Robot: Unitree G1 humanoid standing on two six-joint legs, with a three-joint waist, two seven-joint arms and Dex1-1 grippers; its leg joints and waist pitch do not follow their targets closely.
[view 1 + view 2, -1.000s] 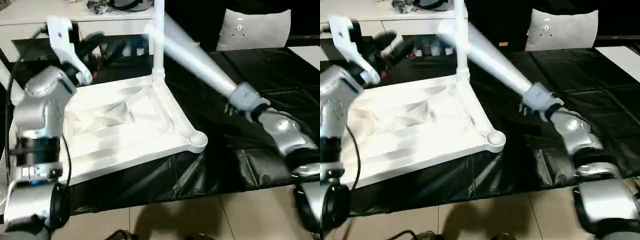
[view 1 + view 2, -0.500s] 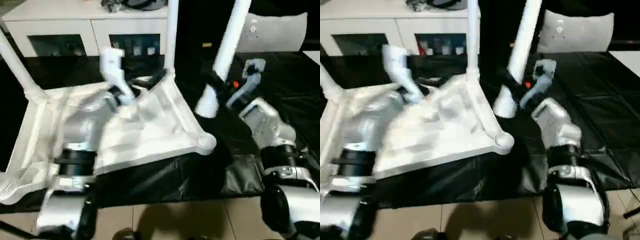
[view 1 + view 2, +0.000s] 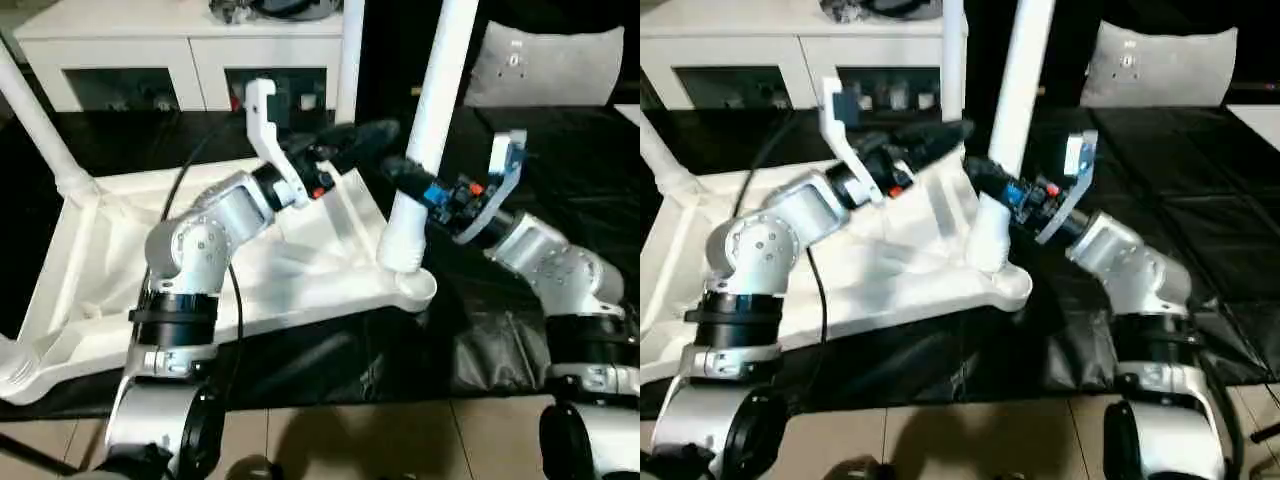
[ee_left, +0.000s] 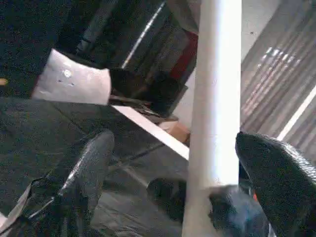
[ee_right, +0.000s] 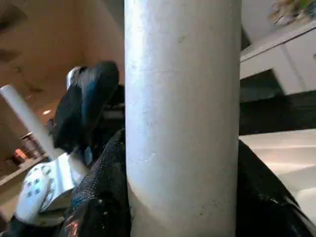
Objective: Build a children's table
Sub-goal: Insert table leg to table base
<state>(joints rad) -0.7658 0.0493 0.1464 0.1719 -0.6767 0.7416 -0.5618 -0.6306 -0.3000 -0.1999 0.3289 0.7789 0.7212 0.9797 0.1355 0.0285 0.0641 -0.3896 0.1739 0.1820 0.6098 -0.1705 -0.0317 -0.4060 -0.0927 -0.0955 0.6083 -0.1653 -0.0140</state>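
The white children's table (image 3: 300,270) lies upside down on the black desk (image 3: 590,190). The right hand (image 3: 405,175) grips a leg (image 3: 430,120) standing over the near corner socket (image 3: 412,285). The left hand (image 3: 355,140) hangs wide open beside it.

A white cabinet (image 3: 190,45) with open dark compartments runs along the upper left of the frame, with some dark clutter (image 3: 275,8) resting on its top. Below it, a table (image 3: 560,150) draped in wrinkled black sheeting spreads across the middle of the frame. A light grey cushion (image 3: 545,62) stands at the upper right against a dark backdrop. Pale beige floor tiles (image 3: 400,440) with thin grout lines fill the bottom of the frame.
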